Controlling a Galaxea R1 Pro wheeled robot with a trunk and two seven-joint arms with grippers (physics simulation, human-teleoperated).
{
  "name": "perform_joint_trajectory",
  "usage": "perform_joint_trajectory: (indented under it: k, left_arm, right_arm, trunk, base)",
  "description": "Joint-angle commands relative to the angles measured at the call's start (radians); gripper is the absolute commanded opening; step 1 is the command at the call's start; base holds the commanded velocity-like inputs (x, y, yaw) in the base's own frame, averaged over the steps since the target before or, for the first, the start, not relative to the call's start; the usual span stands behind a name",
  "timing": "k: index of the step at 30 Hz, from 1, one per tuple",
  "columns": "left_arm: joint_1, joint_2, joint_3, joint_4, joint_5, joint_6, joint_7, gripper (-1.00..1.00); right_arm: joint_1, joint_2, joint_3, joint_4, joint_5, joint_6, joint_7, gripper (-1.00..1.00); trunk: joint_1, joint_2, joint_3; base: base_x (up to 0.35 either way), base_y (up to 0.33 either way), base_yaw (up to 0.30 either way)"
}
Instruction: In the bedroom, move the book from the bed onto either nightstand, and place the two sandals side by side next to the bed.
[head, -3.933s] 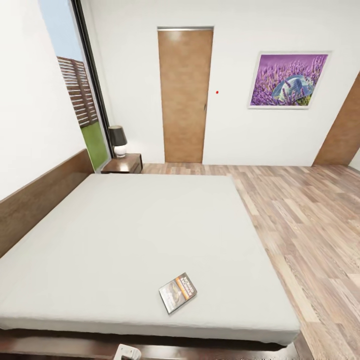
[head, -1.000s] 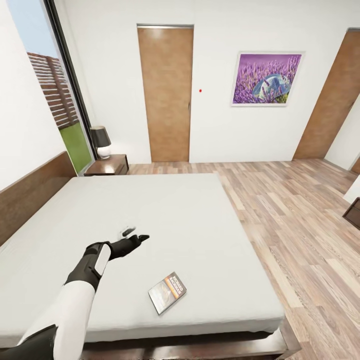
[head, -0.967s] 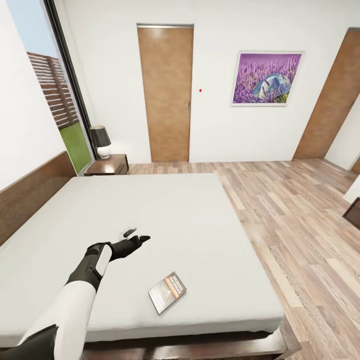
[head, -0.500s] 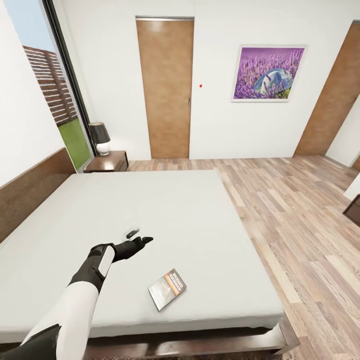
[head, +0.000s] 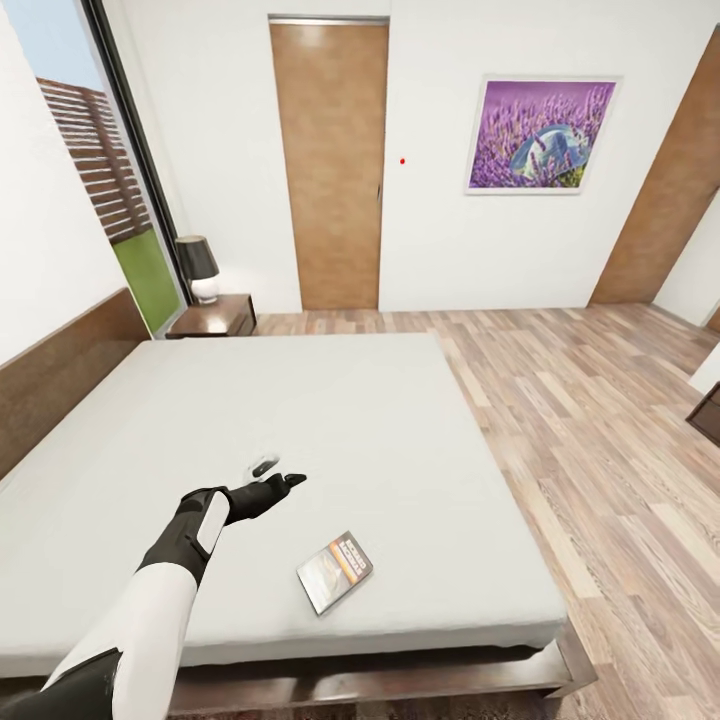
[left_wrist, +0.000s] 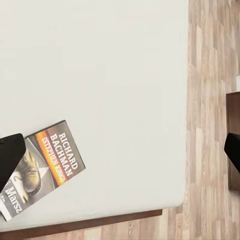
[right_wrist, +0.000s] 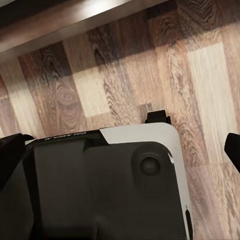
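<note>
The book (head: 335, 572) lies flat on the pale mattress of the bed (head: 300, 420), near its foot edge. My left gripper (head: 275, 474) hovers open over the mattress, a little up and left of the book, with nothing between its fingers. In the left wrist view the book (left_wrist: 42, 167) lies beside one dark fingertip (left_wrist: 10, 157), and the jaws stand wide apart. A nightstand (head: 215, 318) stands at the bed's far corner by the headboard. My right gripper (right_wrist: 121, 150) is open, low over the wood floor (right_wrist: 200, 75). The sandals are out of view.
A black-shaded lamp (head: 197, 268) stands on the nightstand. Behind the bed are a tan door (head: 330, 165) and a purple picture (head: 540, 135). Plank floor (head: 600, 430) runs along the bed's right side. A dark cabinet (head: 708, 410) juts in at the right edge.
My left arm has come up over the mattress since the earliest frame. In the last second the whole picture shifted with the head camera; arm and book stayed put.
</note>
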Motion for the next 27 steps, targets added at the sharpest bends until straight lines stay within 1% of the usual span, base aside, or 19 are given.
perform_joint_trajectory:
  k: [1,10,12,16,19,22,23,24,25,26,27]
  left_arm:
    - [-0.001,-0.001,0.007,-0.001,0.004,0.008,-0.001,1.00]
    - [-0.001,-0.002,0.007,0.000,0.004,0.008,-0.001,1.00]
    - [-0.001,-0.004,0.006,0.000,0.004,0.008,-0.002,1.00]
    - [-0.001,-0.004,0.006,0.000,0.004,0.008,-0.002,1.00]
    - [-0.001,-0.006,0.006,0.000,0.004,0.008,-0.001,1.00]
    - [-0.001,-0.008,0.005,0.000,0.004,0.008,-0.001,1.00]
    - [-0.001,-0.009,0.005,0.000,0.004,0.008,-0.001,1.00]
    - [-0.001,-0.012,0.005,0.000,0.004,0.008,-0.001,1.00]
    - [-0.001,-0.014,0.005,0.000,0.004,0.008,-0.001,1.00]
    - [-0.001,-0.016,0.005,0.000,0.004,0.008,-0.001,1.00]
    - [-0.001,-0.017,0.005,0.000,0.004,0.007,-0.001,1.00]
  right_arm:
    - [-0.001,0.000,-0.009,-0.001,0.010,0.002,0.005,1.00]
    - [-0.001,-0.001,-0.009,-0.002,0.010,0.002,0.006,1.00]
    - [-0.001,-0.007,-0.011,-0.004,0.011,0.006,0.006,1.00]
    - [-0.001,-0.009,-0.011,-0.017,0.013,0.020,0.005,1.00]
    - [-0.004,-0.011,-0.009,-0.086,0.019,0.072,0.004,1.00]
    - [-0.004,-0.011,-0.007,-0.226,0.021,0.193,0.012,1.00]
    - [-0.004,-0.011,-0.006,-0.288,0.020,0.251,0.045,1.00]
    - [-0.004,-0.012,-0.006,-0.314,0.020,0.276,0.110,1.00]
    - [-0.004,-0.017,-0.006,-0.330,0.020,0.292,0.183,1.00]
    - [-0.004,-0.031,-0.006,-0.341,0.020,0.303,0.261,1.00]
    - [-0.004,-0.041,-0.005,-0.345,0.020,0.307,0.301,1.00]
  trunk:
    - [0.001,-0.002,-0.004]
    - [0.001,-0.002,-0.018]
    - [0.001,-0.002,-0.021]
    - [0.001,-0.002,-0.027]
    - [0.001,-0.002,-0.032]
    - [0.001,-0.002,-0.036]
    - [0.001,-0.002,-0.038]
    - [0.001,-0.002,-0.039]
    - [0.001,-0.002,-0.041]
    - [0.001,-0.002,-0.042]
    - [0.001,-0.002,-0.044]
  base:
    - [0.000,0.000,0.000]
    - [0.000,0.000,0.000]
    - [0.000,0.000,0.000]
    - [0.000,0.000,0.000]
    - [0.000,0.000,0.000]
    - [0.000,0.000,0.000]
    - [0.000,0.000,0.000]
    - [0.000,0.000,0.000]
    - [0.000,0.000,0.000]
    - [0.000,0.000,0.000]
    - [0.000,0.000,0.000]
